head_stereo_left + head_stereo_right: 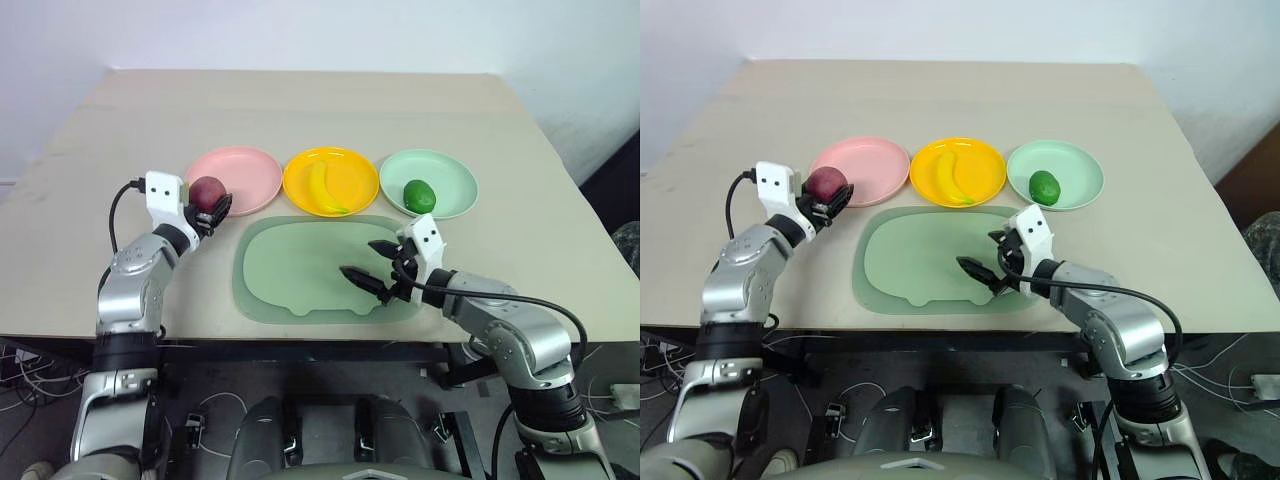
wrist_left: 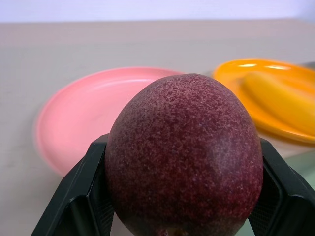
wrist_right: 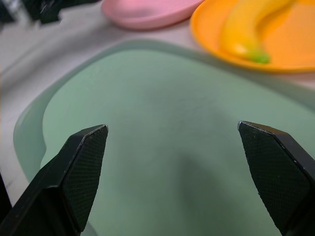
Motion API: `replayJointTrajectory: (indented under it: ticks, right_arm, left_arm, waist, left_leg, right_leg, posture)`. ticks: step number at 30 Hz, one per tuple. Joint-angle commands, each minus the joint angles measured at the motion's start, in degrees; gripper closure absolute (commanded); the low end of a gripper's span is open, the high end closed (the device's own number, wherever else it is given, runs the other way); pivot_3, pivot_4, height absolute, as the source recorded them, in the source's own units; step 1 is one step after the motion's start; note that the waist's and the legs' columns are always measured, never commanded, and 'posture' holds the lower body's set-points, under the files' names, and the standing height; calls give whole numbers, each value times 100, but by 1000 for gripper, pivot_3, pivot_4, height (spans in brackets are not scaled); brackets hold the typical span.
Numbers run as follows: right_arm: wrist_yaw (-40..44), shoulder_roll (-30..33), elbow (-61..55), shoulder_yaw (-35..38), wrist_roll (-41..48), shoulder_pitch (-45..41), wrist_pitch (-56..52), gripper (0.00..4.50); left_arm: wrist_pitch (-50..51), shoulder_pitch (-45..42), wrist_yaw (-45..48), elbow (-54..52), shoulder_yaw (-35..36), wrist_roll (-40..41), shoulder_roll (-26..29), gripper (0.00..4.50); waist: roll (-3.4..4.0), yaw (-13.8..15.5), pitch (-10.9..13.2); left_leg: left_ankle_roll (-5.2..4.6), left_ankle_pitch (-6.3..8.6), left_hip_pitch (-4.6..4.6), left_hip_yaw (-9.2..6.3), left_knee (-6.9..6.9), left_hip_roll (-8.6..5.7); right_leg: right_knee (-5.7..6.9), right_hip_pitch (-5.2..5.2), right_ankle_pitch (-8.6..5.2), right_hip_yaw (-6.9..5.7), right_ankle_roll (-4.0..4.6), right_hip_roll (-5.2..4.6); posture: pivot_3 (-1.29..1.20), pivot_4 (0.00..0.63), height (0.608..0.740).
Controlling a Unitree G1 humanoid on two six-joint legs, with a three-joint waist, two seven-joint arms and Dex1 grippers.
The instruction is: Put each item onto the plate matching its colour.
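Nearest me, right gripper (image 1: 371,271) gapes empty over the green tray (image 1: 290,265). Left gripper (image 1: 212,210) clamps the red fruit (image 1: 205,191), at the pink plate's (image 1: 245,170) near edge. Last item, I judge: carry it forward over the plate, then release. Beyond: banana (image 1: 325,188) on yellow plate (image 1: 352,166), lime (image 1: 418,193) on mint plate (image 1: 450,175).

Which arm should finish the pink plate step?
Left. Its tool already grips the dark red fruit at the pink plate's edge; the right tool hangs open over the tray.
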State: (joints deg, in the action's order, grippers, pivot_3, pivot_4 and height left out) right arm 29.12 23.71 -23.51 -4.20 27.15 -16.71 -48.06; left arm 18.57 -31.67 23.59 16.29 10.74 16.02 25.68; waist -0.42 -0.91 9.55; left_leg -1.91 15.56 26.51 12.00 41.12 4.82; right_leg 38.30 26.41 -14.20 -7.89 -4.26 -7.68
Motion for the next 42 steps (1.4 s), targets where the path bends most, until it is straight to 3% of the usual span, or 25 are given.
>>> replayJointTrajectory:
  ticks: [1, 8, 13, 17, 25, 33, 42]
  right_arm:
    - [4, 79, -39, -5, -129, -55, 187, 0]
    - [-6, 94, 132, 41, -307, -105, 248, 0]
    - [-28, 63, 104, 69, -349, -77, 224, 0]
    - [-32, 104, 71, 97, -399, 8, 247, 0]
    - [-33, 36, -122, 264, -283, 220, 367, 0]
    - [19, -155, -121, 433, -221, 433, 952, 0]
    - [176, -196, -78, 476, -214, 522, 1467, 0]
  left_arm:
    - [-208, -526, 56, 522, -89, -198, 56, 1553]
    - [-438, -1396, 221, 1919, -276, -507, 29, 1553]
    - [-565, -1677, 257, 2440, -248, -486, -43, 19]
    - [-747, -1668, 369, 2447, -251, -446, -99, 19]
    - [-964, -842, 684, 881, -247, -420, 122, 19]
    - [-848, 1065, 1959, -1780, 234, 991, 277, 19]
    - [-1145, 2641, 2401, -2750, 453, 1225, 472, 19]
  waist:
    - [-5, 13, 0]
    - [-7, -9, 0]
    - [-8, -15, 1]
    - [-9, -16, 1]
    - [-10, -29, 2]
    - [-9, -19, 1]
    - [-8, -2, 1]
  left_leg:
    - [0, 0, 1, 0, 0, 0]
    - [0, 0, 1, 2, -1, 1]
    - [0, 0, 2, 2, -1, 1]
    - [0, 0, 2, 2, -1, 1]
    - [0, 0, 1, 1, -1, 2]
    - [1, 0, -1, -2, 0, 5]
    - [13, 8, -2, -3, 0, 11]
  right_leg:
    - [-1, 0, 0, -1, 0, 0]
    - [-1, 2, 0, -2, -1, 3]
    - [-1, 3, 0, -1, -2, 3]
    - [-1, 3, 0, -1, -2, 3]
    - [-1, 3, 0, -1, -2, 3]
    - [0, 0, 0, 0, -1, 1]
    - [-8, -1, -2, 1, 4, -3]
  posture:
    - [0, 150, 695]
    - [0, 150, 695]
    - [0, 150, 695]
    - [0, 150, 695]
    - [0, 150, 695]
    - [0, 150, 695]
    - [0, 150, 695]
